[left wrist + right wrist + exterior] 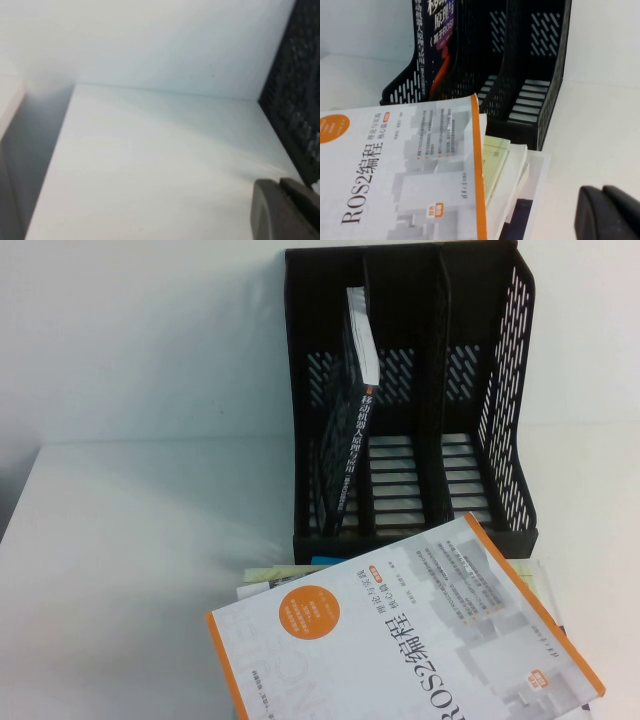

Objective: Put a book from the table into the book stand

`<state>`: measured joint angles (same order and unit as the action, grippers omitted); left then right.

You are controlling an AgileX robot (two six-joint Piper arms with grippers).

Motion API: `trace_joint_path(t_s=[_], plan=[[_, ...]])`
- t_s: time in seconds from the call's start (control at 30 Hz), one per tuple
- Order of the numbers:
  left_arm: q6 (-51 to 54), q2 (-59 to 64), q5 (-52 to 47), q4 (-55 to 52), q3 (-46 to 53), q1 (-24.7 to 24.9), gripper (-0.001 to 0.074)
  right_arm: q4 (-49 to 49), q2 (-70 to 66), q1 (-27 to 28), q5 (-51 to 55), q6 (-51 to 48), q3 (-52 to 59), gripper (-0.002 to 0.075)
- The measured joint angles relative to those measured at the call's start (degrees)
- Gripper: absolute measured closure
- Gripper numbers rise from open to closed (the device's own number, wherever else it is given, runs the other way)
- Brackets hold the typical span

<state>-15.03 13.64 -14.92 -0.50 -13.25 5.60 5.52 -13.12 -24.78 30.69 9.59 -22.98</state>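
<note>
Dark navy paperback book (pixel 348 430) with white Chinese title on its dark spine standing in the leftmost slot of the black plastic three-slot book stand (pixel 505 400), leaning slightly, bottom edge on the slotted base. Middle and right slots holding nothing. Stand set at the back of the plain white surface (pixel 130 560).

Just in front of the stand, a stack of books, topped by a white book with orange border and orange circle (pixel 400 625), lying flat and skewed; pale yellow and white pages (pixel 502 165) showing beneath it.

Left end effector (pixel 285 210) only partly seen in its wrist view, well above bare surface beside the stand's outer wall; fingers cannot be told apart or together. Right end effector (pixel 610 212) likewise partly seen, near the stack; state cannot be told.
</note>
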Motion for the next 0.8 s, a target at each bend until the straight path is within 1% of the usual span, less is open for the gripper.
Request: trace_joint_path(t_s=[0.13, 0.23, 0.4, 0.8], plan=[[-0.2, -9.6, 3.7, 0.5, 9.4, -3.5, 0.0737, 0.0, 0.0, 0.0, 0.0, 0.0, 0.0, 0.0729], [-0.3, -13.7, 3.2, 0.5, 14.0, -3.8, 0.0737, 0.0, 0.0, 0.0, 0.0, 0.0, 0.0, 0.0729], [-0.4, -14.1, -2.8, 1.0, 14.4, -3.4, 0.0737, 0.0, 0.0, 0.0, 0.2, 0.0, 0.0, 0.0729], [-0.4, -14.2, -4.2, 1.0, 14.1, -3.2, 0.0737, 0.0, 0.0, 0.0, 0.2, 0.0, 0.0, 0.0729]])
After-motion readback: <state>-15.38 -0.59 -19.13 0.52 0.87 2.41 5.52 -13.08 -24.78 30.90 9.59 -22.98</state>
